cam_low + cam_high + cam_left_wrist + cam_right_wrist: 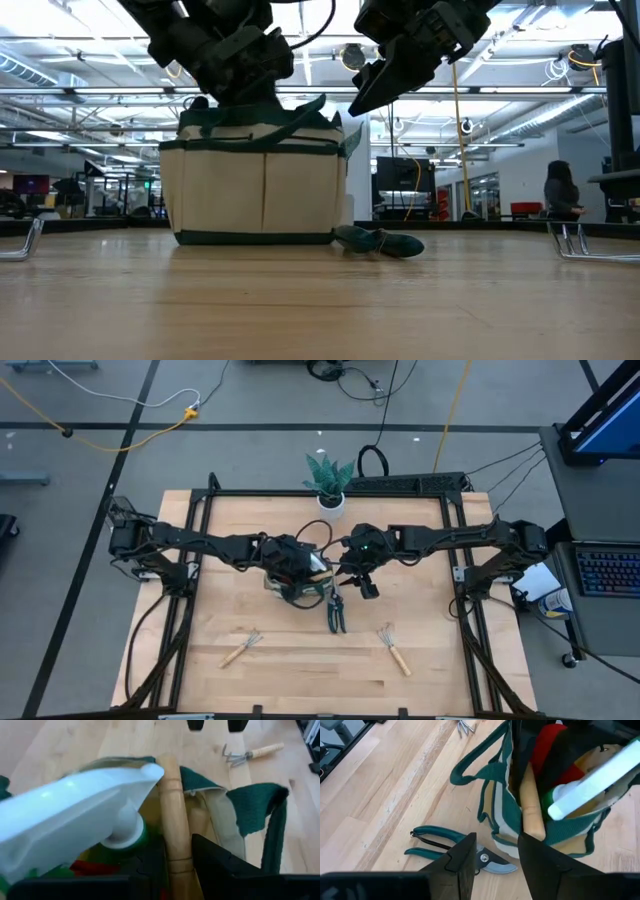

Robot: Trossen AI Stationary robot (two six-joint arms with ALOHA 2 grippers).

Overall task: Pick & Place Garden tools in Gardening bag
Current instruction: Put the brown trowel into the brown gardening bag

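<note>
The left gripper [300,570] sits over the gardening bag [255,185], fingers clamped on a wooden handle [172,815] standing in it. Beside it inside the bag — the spray bottle [80,815] and red-black glove [547,747]. The right gripper [495,852] hovers just beside the bag, fingers parted and empty, above the pruning shears [455,847] — two rakes [243,648] [393,648] lie farther off.

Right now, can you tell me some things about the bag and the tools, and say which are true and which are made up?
1. The pruning shears lie on the table beside the gardening bag. True.
2. Both rakes are inside the bag. False: two rakes lie on the table.
3. The spray bottle is in the bag. True.
4. The right gripper holds the shears. False: it hangs open above them.
5. The potted plant is inside the bag. False: it stands at the table's far edge.
</note>
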